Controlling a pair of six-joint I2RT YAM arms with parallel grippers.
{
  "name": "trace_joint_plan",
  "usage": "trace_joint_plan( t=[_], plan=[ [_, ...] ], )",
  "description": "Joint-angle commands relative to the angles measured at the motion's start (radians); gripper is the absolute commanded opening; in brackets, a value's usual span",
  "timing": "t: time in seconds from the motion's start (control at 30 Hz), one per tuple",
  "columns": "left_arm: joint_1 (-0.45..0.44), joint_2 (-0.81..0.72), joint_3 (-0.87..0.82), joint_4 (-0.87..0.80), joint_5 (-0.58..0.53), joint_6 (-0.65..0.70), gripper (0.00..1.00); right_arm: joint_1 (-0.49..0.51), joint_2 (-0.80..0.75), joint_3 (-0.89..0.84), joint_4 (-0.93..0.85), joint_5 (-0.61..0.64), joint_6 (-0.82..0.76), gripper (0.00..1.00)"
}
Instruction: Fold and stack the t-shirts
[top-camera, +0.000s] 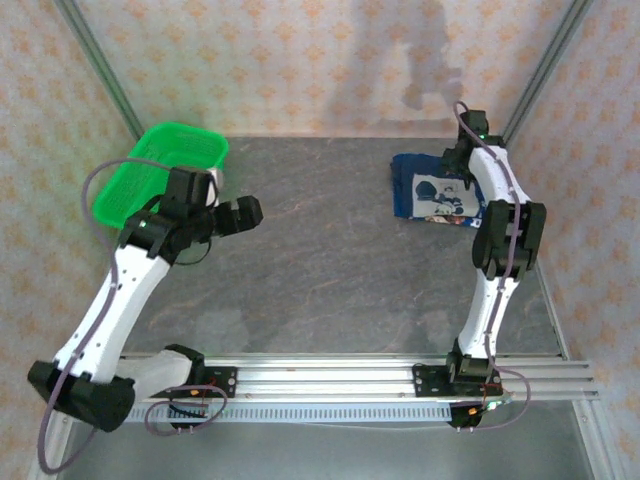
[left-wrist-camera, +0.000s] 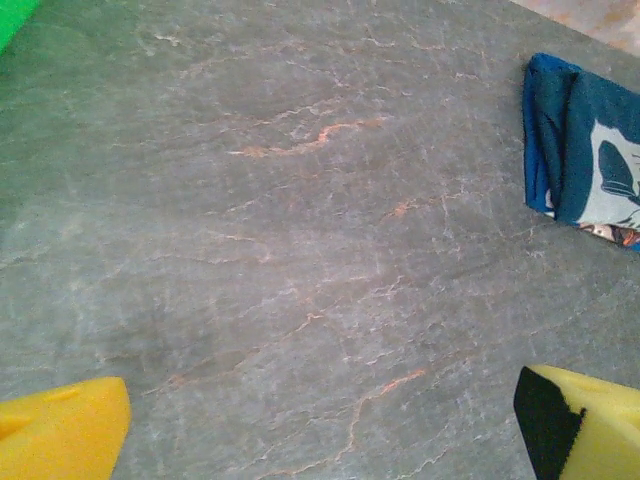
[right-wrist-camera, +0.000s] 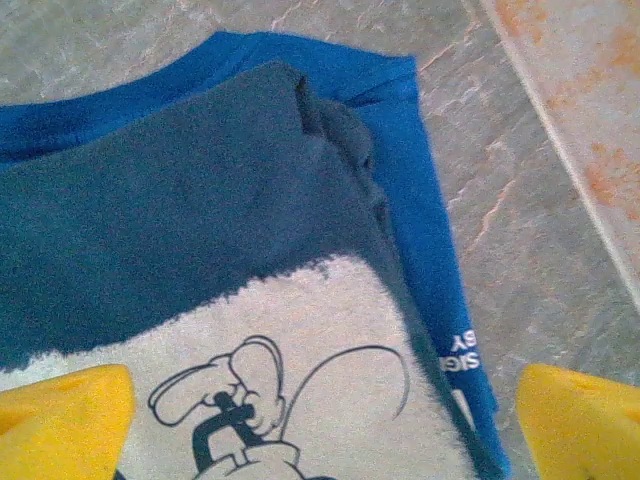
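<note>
Two pincers are mine, and the right pincer (right-wrist-camera: 320, 425) is the one that matters. It hangs straight over the t-shirts (right-wrist-camera: 200, 230), fingers (right-wrist-camera: 65, 420) spread wide with nothing between them. The left pincer (left-wrist-camera: 320, 425) is likewise spread and empty, beside the green basket (top-camera: 150, 175). It is well apart from the cloth, which lies off to its right across bare table (left-wrist-camera: 300, 250). I judge any re-grip or tidying press falls to my right arm.

The t-shirts sit as a folded bundle at the far right of the table, near the back wall. From above it looks roughly square, so I call no long axis. Under my right wrist its side edge crosses the line between my fingers, nearer the right one. A darker blue layer with a pale cartoon print lies on top. A brighter blue layer with white lettering peeks out beneath it along the top and right edges. Whether that is two tees stacked or one folded over, I cannot tell. The cloth lies flat, with a small pucker near the upper corner.
</note>
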Motion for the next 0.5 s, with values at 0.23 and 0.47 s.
trace_joint_plan(
  t=[0.23,0.47],
  plan=[
    [0.066,-0.207,-0.319,0.216,-0.436,0.012,1.0,0.066,-0.933,-0.899,0.278,-0.154,0.262,0.99],
    [0.15,-0.199,-0.822,0.981,-0.588,0.276,1.0,0.083,-1.177,-1.542,1.053,0.021,0.043,0.99]
  ],
)
